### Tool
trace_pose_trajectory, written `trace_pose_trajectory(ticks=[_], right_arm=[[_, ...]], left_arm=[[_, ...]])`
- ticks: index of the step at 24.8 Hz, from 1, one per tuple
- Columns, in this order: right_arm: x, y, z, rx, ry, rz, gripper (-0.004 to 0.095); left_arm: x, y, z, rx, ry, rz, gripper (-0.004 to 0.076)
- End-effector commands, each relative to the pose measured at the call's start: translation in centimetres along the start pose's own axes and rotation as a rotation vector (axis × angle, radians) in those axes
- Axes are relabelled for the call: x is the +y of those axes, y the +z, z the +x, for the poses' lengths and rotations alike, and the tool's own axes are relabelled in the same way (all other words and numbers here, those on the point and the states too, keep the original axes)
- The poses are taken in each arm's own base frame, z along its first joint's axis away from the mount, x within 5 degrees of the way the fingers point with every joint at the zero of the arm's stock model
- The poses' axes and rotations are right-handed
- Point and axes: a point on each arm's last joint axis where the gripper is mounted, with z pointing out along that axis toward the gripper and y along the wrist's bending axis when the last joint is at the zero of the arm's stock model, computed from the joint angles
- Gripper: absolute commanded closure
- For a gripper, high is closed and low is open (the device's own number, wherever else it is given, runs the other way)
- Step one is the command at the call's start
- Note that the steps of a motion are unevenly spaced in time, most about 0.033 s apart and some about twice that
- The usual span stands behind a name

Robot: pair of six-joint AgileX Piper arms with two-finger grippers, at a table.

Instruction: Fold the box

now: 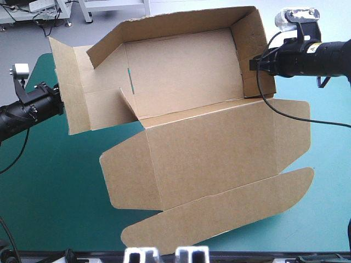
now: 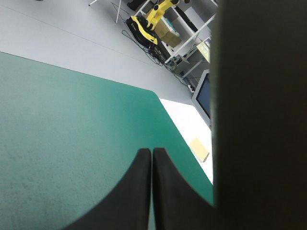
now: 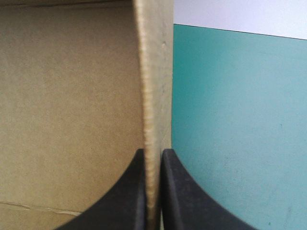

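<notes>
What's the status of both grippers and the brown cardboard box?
Right black fin-fingered gripper shut on right wall of brown cardboard box. Left gripper shut, empty, beside left flap. Back and right walls raised, lid unfolded. Nothing in the way.

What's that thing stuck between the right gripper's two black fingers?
A raised wall of the brown box. Its edge sits pinched between the black fingers of the right gripper. The right wrist view shows it up close.

Box (image 1: 208,148) on table (image 1: 49,181); left end effector (image 2: 152,158) beside left flap, right end effector (image 3: 153,158) astride right wall.
</notes>
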Motion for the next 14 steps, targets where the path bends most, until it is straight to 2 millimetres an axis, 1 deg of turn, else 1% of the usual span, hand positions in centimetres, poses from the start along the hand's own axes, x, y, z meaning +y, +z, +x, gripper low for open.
trace_pose_trajectory(ticks=[1,5,10,14], right_arm=[[1.0,-1.5,-1.2,-0.131,0.003,-0.032,0.0908],[0.8,-0.9,-1.3,-0.122,0.007,-0.037,0.0908],[0.8,0.2,-1.5,-0.124,0.019,-0.098,0.0908],[0.5,0.6,-1.4,-0.111,0.009,-0.084,0.0908]], left_arm=[[-3.1,-0.6,-0.7,-0.042,0.016,0.152,0.0726],[-3.5,-0.7,-0.7,-0.055,0.016,0.167,0.0726],[-4.7,0.4,0.1,0.001,0.029,0.22,0.0727],[-5.2,0.4,0.1,0.002,0.039,0.23,0.0727]])
